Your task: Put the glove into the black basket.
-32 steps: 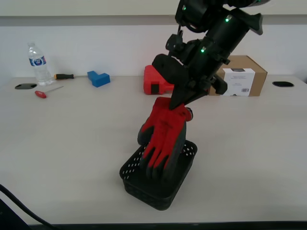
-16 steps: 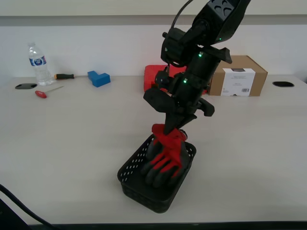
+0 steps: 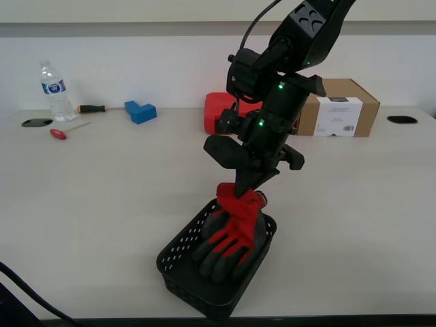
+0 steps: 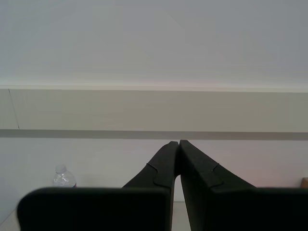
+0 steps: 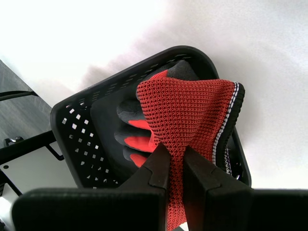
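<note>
The red knit glove (image 3: 231, 231) with dark coated fingers lies fingers-down inside the black lattice basket (image 3: 178, 255) near the table's front edge. My first gripper (image 3: 246, 193) is shut on the glove's red cuff and holds it just above the basket's far rim. In the first wrist view the jaws pinch the cuff (image 5: 192, 110) over the basket (image 5: 77, 139). My second gripper (image 4: 178, 144) is shut and empty, raised and facing the wall; it does not show in the exterior view.
A red plastic case (image 3: 219, 113) and a cardboard box (image 3: 340, 107) stand at the back behind the arm. A blue block (image 3: 139, 111), two screwdrivers (image 3: 90, 107) and a water bottle (image 3: 54, 90) are at the exterior view's back left.
My first gripper has lowered the glove from hanging above the basket into it. The basket has slid a little toward the front and the exterior view's left.
</note>
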